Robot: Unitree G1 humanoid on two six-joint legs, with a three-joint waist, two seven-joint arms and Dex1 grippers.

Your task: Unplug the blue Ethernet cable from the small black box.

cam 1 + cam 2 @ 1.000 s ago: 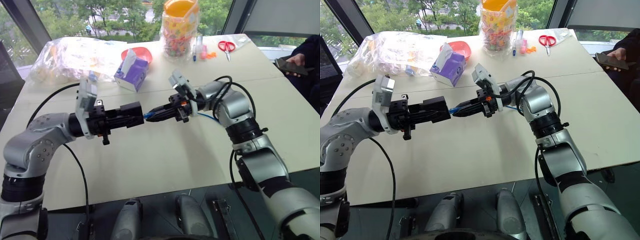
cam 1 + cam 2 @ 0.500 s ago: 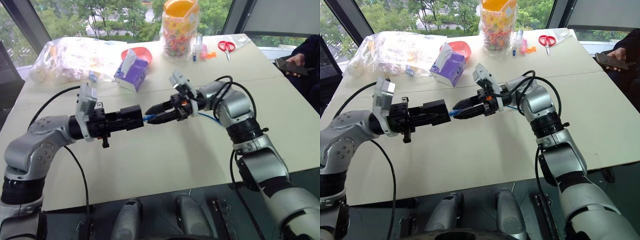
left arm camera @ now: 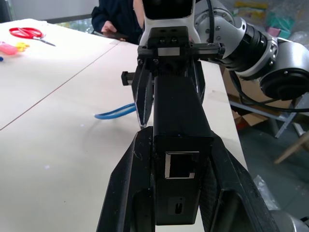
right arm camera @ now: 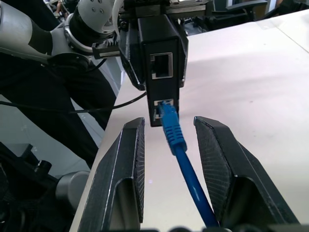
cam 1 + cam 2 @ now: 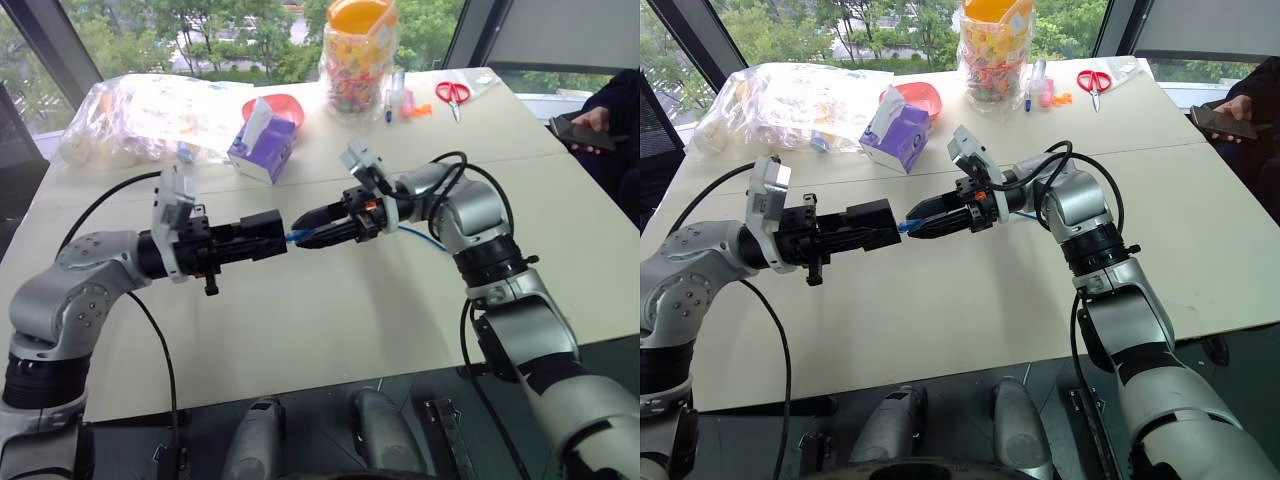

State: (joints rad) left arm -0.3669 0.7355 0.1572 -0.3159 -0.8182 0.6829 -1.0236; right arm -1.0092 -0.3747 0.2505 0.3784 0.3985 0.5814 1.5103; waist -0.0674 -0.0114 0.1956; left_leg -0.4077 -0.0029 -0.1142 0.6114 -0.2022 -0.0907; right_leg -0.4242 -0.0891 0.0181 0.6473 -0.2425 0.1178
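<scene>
The small black box [image 5: 262, 233] hangs above the table, with my left gripper [image 5: 248, 238] shut on its sides. It has two ports on the face toward my right arm. The blue Ethernet cable [image 4: 174, 135] is plugged into the lower port [image 4: 161, 107]. My right gripper [image 4: 166, 123] is open, one finger on each side of the plug, with a gap on both sides. Behind the right wrist the cable trails down to the table [image 5: 428, 240]. The left wrist view shows the box's back port [image 3: 181, 164] and a blue loop of cable [image 3: 115, 111].
At the far side of the table [image 5: 330, 310] are a purple tissue box [image 5: 263, 148], a red bowl [image 5: 285, 103], a clear plastic bag [image 5: 140, 115], a candy jar [image 5: 360, 50], markers [image 5: 395, 100] and scissors [image 5: 453, 93]. At the right edge, a person's hand holds a phone [image 5: 580, 128].
My right gripper, shut on the blue plug a second ago, has opened and its fingers now stand apart around it. Both arms and the box stayed where they were.
</scene>
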